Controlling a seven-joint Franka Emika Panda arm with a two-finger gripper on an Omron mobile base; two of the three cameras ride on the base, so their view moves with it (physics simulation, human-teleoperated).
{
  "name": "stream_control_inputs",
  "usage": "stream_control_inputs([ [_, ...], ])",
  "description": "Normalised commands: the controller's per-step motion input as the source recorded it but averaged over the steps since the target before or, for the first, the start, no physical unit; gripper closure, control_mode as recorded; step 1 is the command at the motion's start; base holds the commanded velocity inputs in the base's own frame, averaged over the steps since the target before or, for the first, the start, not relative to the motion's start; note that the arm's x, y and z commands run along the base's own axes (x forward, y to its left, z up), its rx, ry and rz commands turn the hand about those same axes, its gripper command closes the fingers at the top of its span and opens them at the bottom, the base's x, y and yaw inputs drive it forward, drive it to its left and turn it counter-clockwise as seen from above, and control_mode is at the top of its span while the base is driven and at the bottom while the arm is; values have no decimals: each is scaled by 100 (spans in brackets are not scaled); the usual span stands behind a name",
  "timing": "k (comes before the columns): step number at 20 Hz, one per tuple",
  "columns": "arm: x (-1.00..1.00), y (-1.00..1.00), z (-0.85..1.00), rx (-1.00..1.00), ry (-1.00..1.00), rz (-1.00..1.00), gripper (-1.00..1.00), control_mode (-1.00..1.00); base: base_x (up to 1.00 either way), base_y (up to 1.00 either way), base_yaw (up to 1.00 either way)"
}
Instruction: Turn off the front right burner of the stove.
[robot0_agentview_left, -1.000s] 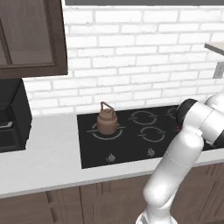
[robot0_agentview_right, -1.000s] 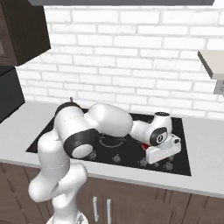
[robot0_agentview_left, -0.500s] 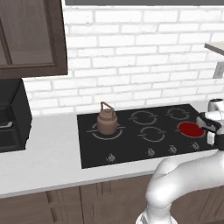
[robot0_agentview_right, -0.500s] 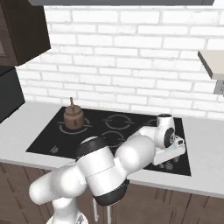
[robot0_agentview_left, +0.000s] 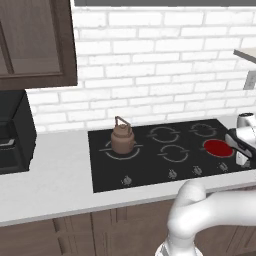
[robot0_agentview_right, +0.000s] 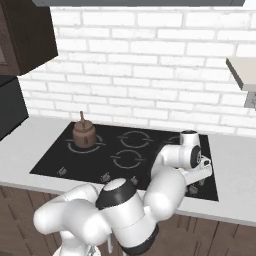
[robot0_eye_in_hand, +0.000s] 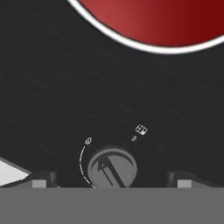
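One black glass stove sits sunk into the pale counter, and I take it in from the left. Far left on the counter stands a boxy black appliance, under a dark wood cabinet. On the stove's left ring rests a small brown kettle with an upright handle; from the other side the kettle shows at the rear left of the glass. To its right come two dark grey-ringed zones, one behind the other, well apart from the kettle. Along the front edge runs a row of small grey knobs. Further right lies the front right burner, its disc glowing bright red, near the stove's right edge.

At the far right the white hand hangs low over the front right corner of the glass, just beside the red disc. The gripper points down at the stove: the hand camera shows the burner as a red arc with a pale rim at the top, and below it a round grey knob with an arrow marking. The two dark fingertips stand spread wide, one on either side of the knob and clear of it, pinching nothing. White brick wall backs it all.
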Motion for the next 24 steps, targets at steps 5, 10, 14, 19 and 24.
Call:
stream_control_inputs([
  [5, 0, 0, -19, -3, 0, 0, -100, -100, 0, 0, 0],
  [10, 0, 0, -16, -1, 0, 0, -100, -100, 0, 0, 0],
  [14, 0, -9, -1, 0, 0, 0, -100, -100, 0, 0, 0],
  [19, 0, -2, 0, 0, 0, 0, 100, -100, 0, 0, 0],
  [24, 0, 0, 0, 0, 0, 0, 100, -100, 0, 0, 0],
])
